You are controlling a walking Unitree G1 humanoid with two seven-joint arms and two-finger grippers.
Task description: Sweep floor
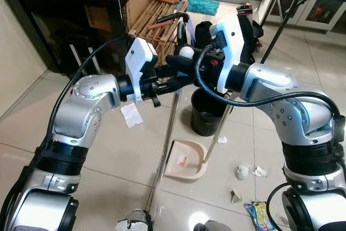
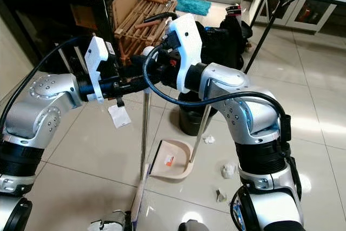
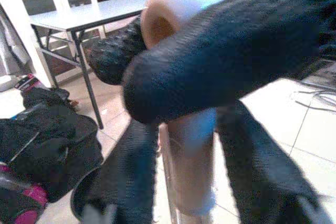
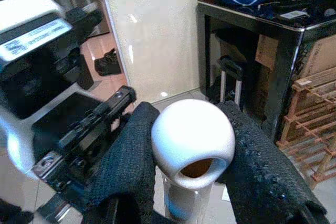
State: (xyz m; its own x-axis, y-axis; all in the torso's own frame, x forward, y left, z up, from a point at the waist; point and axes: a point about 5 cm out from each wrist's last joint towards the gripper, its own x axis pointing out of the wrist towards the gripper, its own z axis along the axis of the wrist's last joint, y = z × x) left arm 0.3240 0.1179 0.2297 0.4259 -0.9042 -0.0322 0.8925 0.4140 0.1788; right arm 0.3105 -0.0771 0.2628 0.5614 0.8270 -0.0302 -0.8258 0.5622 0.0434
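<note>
**Both grippers meet at the handle top, sweep not yet landed**

Start at the left of the head views. Your left gripper (image 1: 162, 82) reaches in from the left arm toward the centre of the frame, holding a long metal pole, the broom handle (image 1: 166, 133), which runs down toward the lower middle of the frame. The broom head (image 1: 132, 221) sits at the bottom edge on the floor (image 1: 97, 155). In the left wrist view the black fingers (image 3: 220, 51) are clenched round a pale tube topped by a white cap with a hanging hole; the hold looks firm.

The pole is held high and nearly upright, which I judge keeps the bristles on the tiles while leaving you room to swing.

Centre frame, the pink dustpan (image 1: 186, 160) lies flat on the floor with its mouth facing the lower left, a label stuck on it. Its own slim dustpan handle (image 1: 221, 128) rises toward your right gripper (image 1: 186, 60). Just behind the pan stands a black bin (image 1: 208, 113), close enough for tipping.

In the right wrist view the right fingers (image 4: 131, 156) are closed on either side of the white knob (image 4: 193, 141), touching it on both sides, so the broom is steadied upright by its top.

Right of the pan, the litter waits: crumpled paper scraps (image 1: 243, 171) and a coloured wrapper (image 1: 259, 215) near the lower right corner. A white paper (image 1: 131, 115) lies at centre left.
</note>
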